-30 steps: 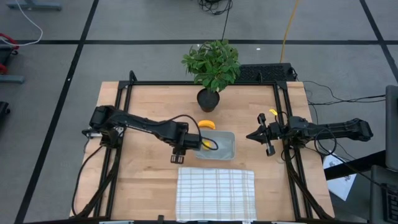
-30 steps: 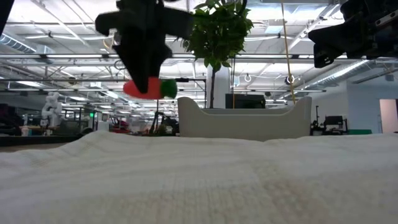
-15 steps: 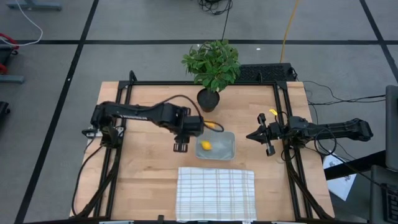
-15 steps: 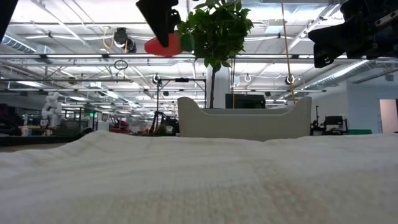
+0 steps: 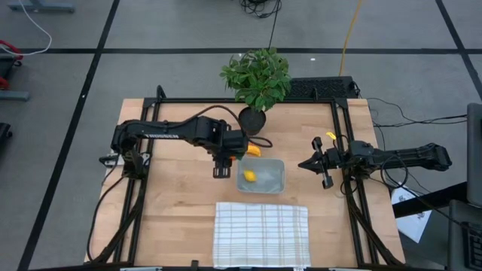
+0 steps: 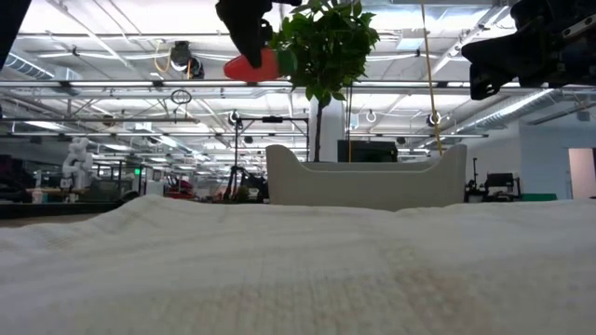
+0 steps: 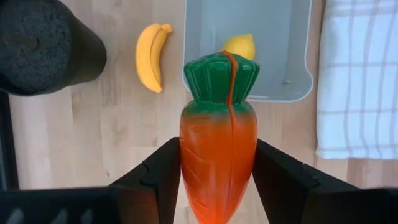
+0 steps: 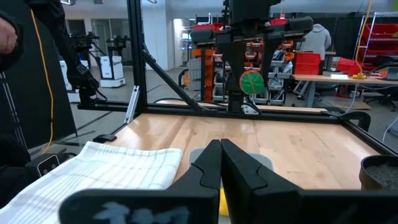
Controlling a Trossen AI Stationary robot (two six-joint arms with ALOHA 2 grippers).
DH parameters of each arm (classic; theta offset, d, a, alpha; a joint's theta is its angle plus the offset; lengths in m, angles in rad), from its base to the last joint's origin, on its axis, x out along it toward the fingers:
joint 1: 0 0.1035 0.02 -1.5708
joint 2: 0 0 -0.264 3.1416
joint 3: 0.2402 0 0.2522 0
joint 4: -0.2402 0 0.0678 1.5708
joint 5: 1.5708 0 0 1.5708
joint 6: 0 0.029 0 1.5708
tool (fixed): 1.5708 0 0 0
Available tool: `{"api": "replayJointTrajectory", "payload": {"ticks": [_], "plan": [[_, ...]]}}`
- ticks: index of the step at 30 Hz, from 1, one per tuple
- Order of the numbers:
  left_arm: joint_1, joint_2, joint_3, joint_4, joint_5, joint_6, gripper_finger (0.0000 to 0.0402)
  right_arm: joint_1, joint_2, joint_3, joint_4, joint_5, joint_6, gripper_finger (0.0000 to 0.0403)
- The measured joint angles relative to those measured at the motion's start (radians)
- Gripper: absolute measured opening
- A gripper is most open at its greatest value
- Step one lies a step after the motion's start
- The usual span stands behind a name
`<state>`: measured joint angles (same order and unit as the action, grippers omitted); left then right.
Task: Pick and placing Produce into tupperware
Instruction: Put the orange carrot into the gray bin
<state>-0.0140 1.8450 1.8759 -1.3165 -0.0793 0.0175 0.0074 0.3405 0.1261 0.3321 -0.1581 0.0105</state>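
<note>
My left gripper [image 5: 220, 165] hangs above the wood just left of the tupperware [image 5: 273, 183], shut on the orange carrot [image 7: 217, 155] with its green top [image 7: 222, 78]. The low view shows the carrot [image 6: 250, 66] high in the air. A yellow lemon [image 5: 249, 177] lies on the floor of the clear tupperware. The banana [image 7: 151, 56] lies on its side on the table between the tupperware and the plant pot. My right gripper [image 5: 309, 163] waits shut at the right side of the table, holding nothing. My left gripper pinches the carrot's orange body [image 7: 186, 168] by its two sides between the two fingers [image 7: 163, 177]. The fingers come steeply from above. The carrot is lifted clear of the table and lies about level, with its green top toward the tupperware.
A potted plant [image 5: 256, 79] stands at the table's far edge, its dark pot [image 7: 43, 43] close to the banana. A white checked cloth [image 5: 261, 233] covers the near middle of the table. A black frame [image 5: 151, 128] runs along the table's sides.
My left gripper has risen well above the table with the carrot and has drifted a little toward the far edge. The carrot stays about level in the hold. The lemon, half hidden under the gripper before, now shows in the tupperware.
</note>
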Motion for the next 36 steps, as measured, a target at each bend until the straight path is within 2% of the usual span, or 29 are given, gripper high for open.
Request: {"api": "replayJointTrajectory", "payload": {"ticks": [22,30,36], "plan": [[0.027,0.002,0.021,0.118,0.054,0.046,0.0175,0.0,0.0,0.0,0.0,0.0,-0.008,0.0],[0.039,0.011,0.089,0.151,0.053,0.07,0.0175,0.0,0.0,0.0,0.022,0.0,-0.014,0.0],[0.037,0.143,0.259,0.083,0.061,0.102,0.0175,0.0,-0.002,0.0,0.032,0.001,-0.015,0.0]]}}
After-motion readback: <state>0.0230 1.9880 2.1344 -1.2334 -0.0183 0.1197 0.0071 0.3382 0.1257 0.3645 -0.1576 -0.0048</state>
